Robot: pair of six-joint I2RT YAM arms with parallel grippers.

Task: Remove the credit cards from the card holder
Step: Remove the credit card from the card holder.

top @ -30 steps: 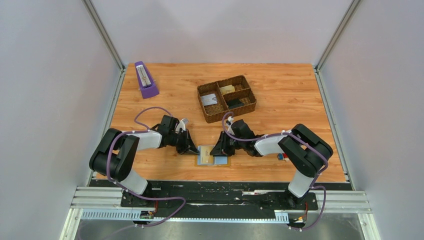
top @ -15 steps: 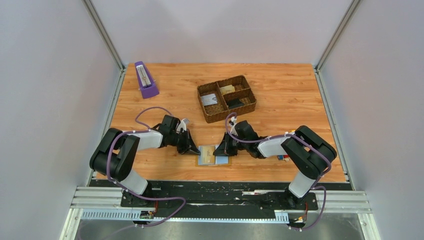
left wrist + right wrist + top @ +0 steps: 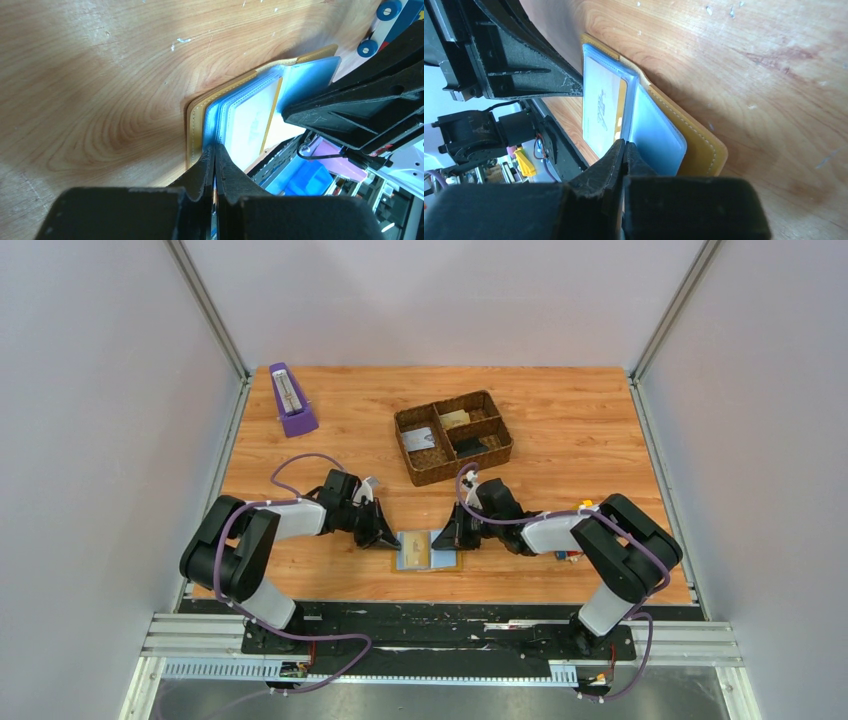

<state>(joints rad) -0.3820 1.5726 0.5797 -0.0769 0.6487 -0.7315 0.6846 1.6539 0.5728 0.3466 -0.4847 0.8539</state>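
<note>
Looking down from the top camera, I see the holder (image 3: 428,551) lying open and flat on the table (image 3: 560,430) in the lower centre of the frame, between the two arms and well below the tray (image 3: 465,466). The left gripper (image 3: 214,150) has its fingers pressed together at the holder's left edge, and in the left wrist view they look pinched on the rim of the blue-grey sleeves. The right gripper (image 3: 625,146) is nearly closed, but not as tight. Its tips sit on the line between the sleeve showing a pale card (image 3: 600,107) and the bare sleeve beside it, but I cannot tell whether a sleeve edge or a card edge lies between them. I judge the holder light and floppy: the mustard cover should bend and slide on the smooth wood, so it wants one side held down while the other arm pulls. The sleeves look thin, glossy and slippery, and they will fan up if tugged. The card should be stiff and thin, snug in its pocket. I would take it by whatever edge shows at the sleeve mouth and pull flat along the sleeve, since any lift would likely drag the whole holder along.
</note>
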